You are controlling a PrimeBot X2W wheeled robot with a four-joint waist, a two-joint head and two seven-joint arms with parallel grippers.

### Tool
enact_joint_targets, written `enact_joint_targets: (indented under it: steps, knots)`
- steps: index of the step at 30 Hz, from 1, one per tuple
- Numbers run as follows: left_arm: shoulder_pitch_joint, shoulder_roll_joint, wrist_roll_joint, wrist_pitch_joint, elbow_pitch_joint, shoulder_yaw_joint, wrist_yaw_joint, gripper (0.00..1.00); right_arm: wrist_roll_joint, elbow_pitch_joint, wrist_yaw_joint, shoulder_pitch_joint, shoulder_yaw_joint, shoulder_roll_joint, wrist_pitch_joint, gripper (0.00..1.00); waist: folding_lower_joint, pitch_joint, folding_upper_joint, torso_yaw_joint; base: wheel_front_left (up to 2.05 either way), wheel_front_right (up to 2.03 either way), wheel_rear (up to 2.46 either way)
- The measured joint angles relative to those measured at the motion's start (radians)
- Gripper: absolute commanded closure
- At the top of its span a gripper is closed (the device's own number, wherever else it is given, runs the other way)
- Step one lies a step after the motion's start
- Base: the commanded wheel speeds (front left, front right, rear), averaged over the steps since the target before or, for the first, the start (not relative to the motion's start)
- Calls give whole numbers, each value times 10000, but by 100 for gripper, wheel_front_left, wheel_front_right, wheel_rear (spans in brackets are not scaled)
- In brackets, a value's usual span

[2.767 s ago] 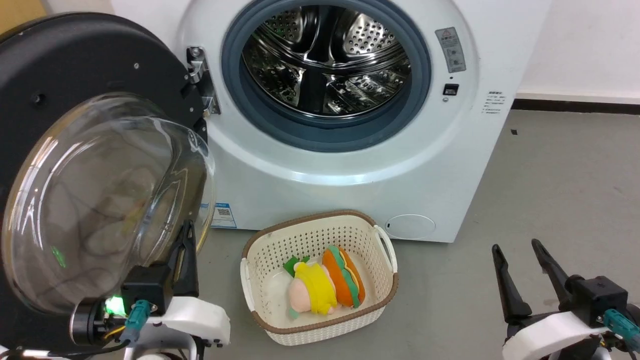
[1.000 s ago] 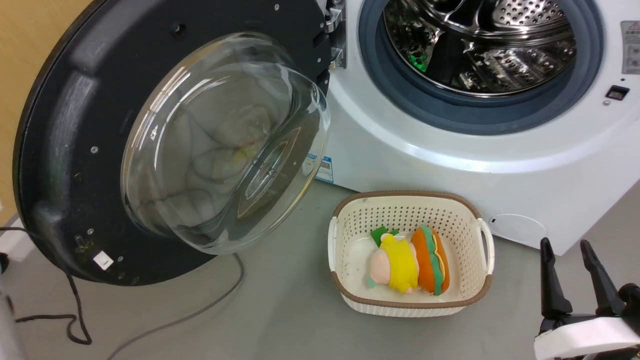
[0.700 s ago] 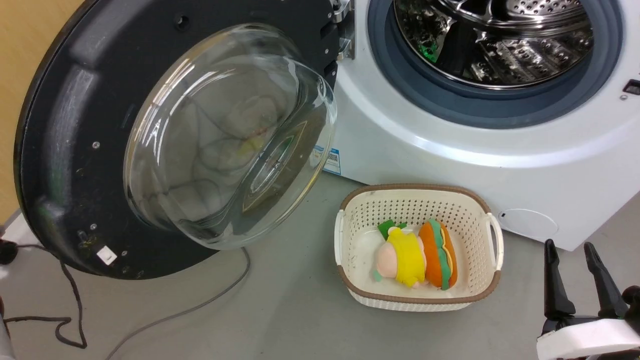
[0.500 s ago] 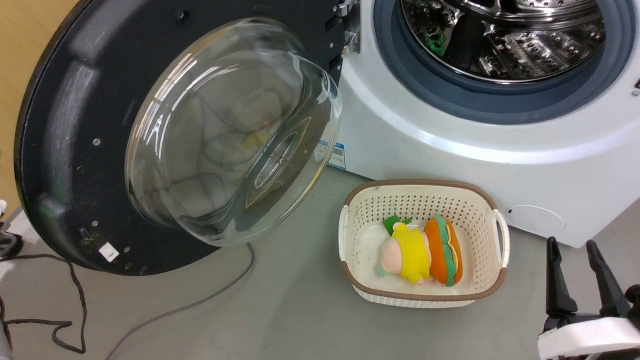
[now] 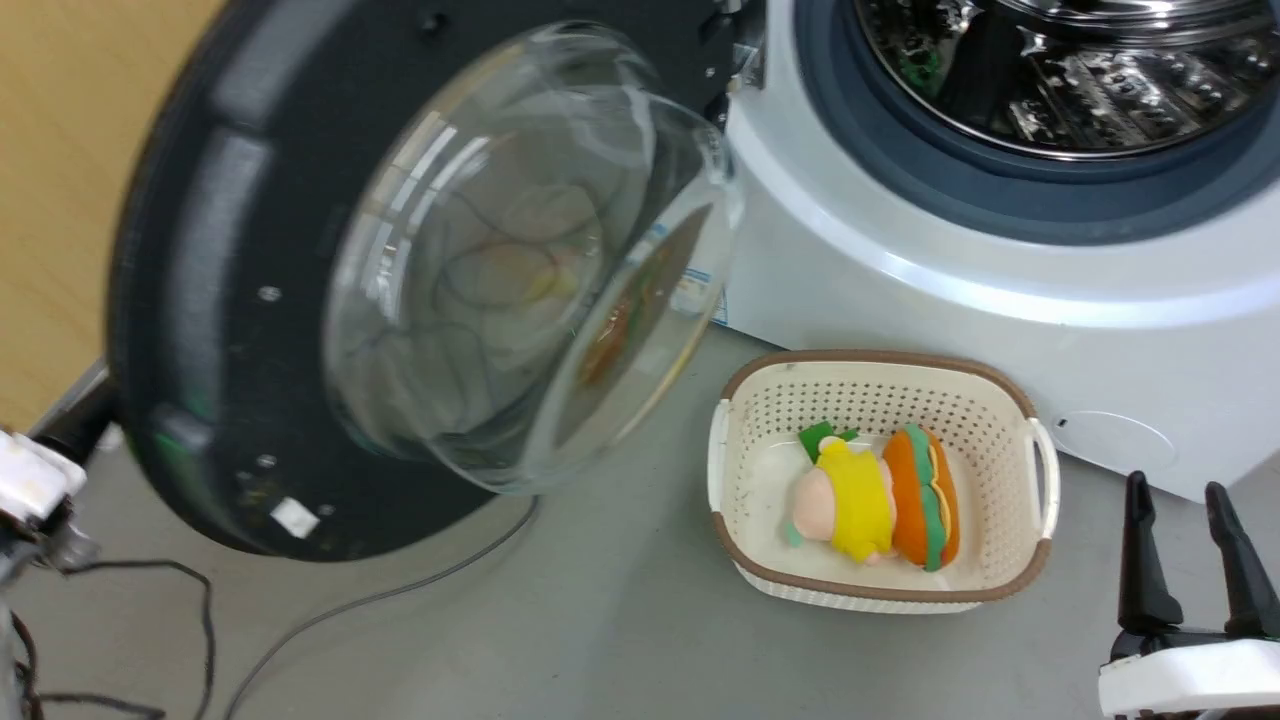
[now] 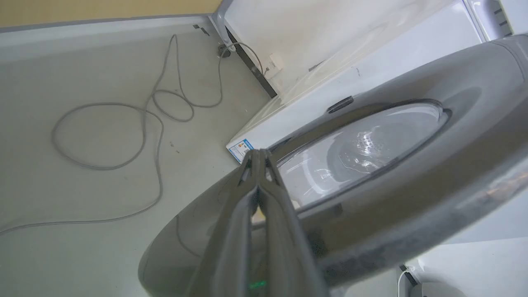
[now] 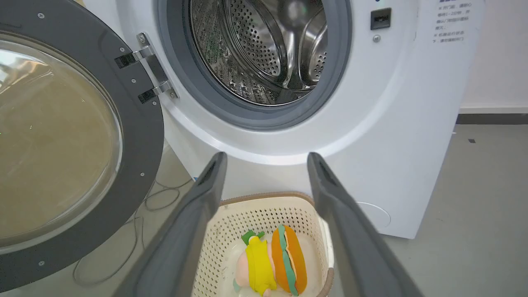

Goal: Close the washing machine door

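Observation:
The washing machine door (image 5: 200, 300) hangs open at the left, its black rim around a bulging glass bowl (image 5: 520, 260). To its right stands the white washing machine (image 5: 950, 290) with its steel drum (image 5: 1050, 80) uncovered. In the left wrist view my left gripper (image 6: 258, 154) is shut, its fingertips lying against the door's (image 6: 412, 198) glossy outer face. A white part of my left arm (image 5: 30, 480) shows just past the door's left edge. My right gripper (image 5: 1175, 487) stands open and empty at the lower right, well away from the door (image 7: 136, 136), pointing at the machine (image 7: 412, 123).
A cream perforated basket (image 5: 880, 358) sits on the floor below the drum opening, holding a yellow plush toy (image 5: 860, 500) and a plush burger (image 5: 925, 495). Grey cable (image 5: 400, 590) trails across the floor under the door. A wood-coloured wall (image 5: 60, 150) is behind the door.
The head view has shifted left and down. The door has swung a little toward the machine. My left arm went from in front of the door to behind it. The right gripper stays open.

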Motion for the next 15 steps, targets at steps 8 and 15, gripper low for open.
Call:
enact_joint_targets:
  steps: [8, 15]
  knots:
    - [1169, -198, -1540, 1185, -1866, -1074, -88, 100, 320, 59, 0, -1, -251, 2, -180, 0, 0, -17, 0, 518, 0, 0, 0]
    - [1847, -734, -2483, 1891, -3624, -2623, -173, 100, 477, 136, 0, -40, -268, 13, -307, 0, 0, -114, 0, 781, 0, 0, 0]
